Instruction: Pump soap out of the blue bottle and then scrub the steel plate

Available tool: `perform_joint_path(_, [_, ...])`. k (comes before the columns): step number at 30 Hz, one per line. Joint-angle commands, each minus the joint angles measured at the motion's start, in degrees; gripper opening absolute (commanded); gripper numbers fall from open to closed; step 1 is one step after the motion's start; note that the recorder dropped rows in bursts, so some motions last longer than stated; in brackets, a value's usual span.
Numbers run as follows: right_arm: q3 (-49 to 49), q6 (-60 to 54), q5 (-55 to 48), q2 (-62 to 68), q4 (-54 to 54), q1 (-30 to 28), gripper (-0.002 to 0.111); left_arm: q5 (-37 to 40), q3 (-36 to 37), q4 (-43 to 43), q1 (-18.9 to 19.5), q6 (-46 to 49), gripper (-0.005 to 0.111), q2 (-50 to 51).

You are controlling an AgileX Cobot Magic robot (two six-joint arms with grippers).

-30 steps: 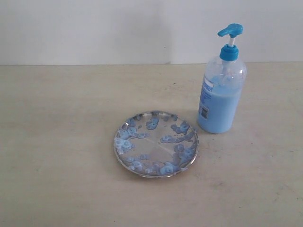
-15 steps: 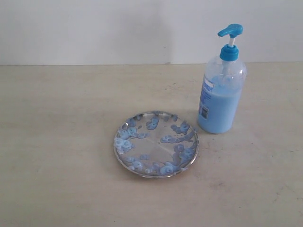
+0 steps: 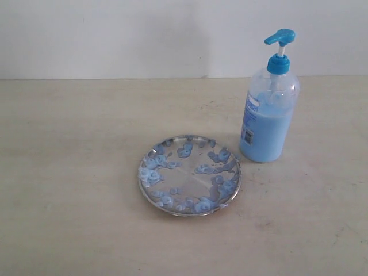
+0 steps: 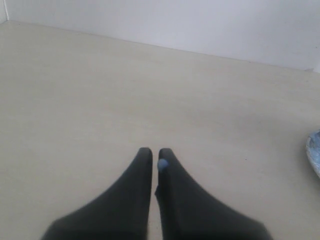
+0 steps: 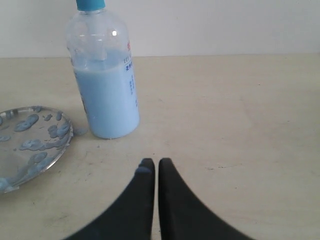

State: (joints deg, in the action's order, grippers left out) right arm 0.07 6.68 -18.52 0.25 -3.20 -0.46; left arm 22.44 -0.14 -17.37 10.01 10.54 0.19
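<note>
The blue bottle (image 3: 269,112) stands upright at the right of the table, its blue pump head (image 3: 280,38) raised; pale blue soap (image 3: 263,132) fills its lower half. In front of it to the left lies the steel plate (image 3: 189,175), dotted with curly blue soap blobs (image 3: 152,172). Neither gripper shows in the exterior view. My left gripper (image 4: 154,151) is shut with nothing held, over bare table, with a small blue dab on one fingertip (image 4: 162,164); the plate's edge (image 4: 314,154) shows at the side. My right gripper (image 5: 153,163) is shut and empty, short of the bottle (image 5: 105,75) and plate (image 5: 35,142).
The beige tabletop (image 3: 75,172) runs back to a white wall (image 3: 115,34). Faint scuffs mark the table near the right front (image 3: 261,221).
</note>
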Motion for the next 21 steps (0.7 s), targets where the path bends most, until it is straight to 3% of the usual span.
perform_joint_path(1, [-0.07, -0.08, 0.07, -0.25, -0.11, -0.12, 0.0, 0.01, 0.14, 0.24, -1.73, -0.25, 0.004, -0.19])
perform_joint_path(7, [-0.07, -0.08, 0.07, -0.25, -0.11, -0.12, 0.0, 0.01, 0.14, 0.24, -5.76, -0.25, 0.004, -0.19])
perform_joint_path(21, [-0.07, -0.08, 0.07, -0.25, -0.11, -0.12, 0.0, 0.01, 0.14, 0.24, -5.88, -0.25, 0.004, -0.19])
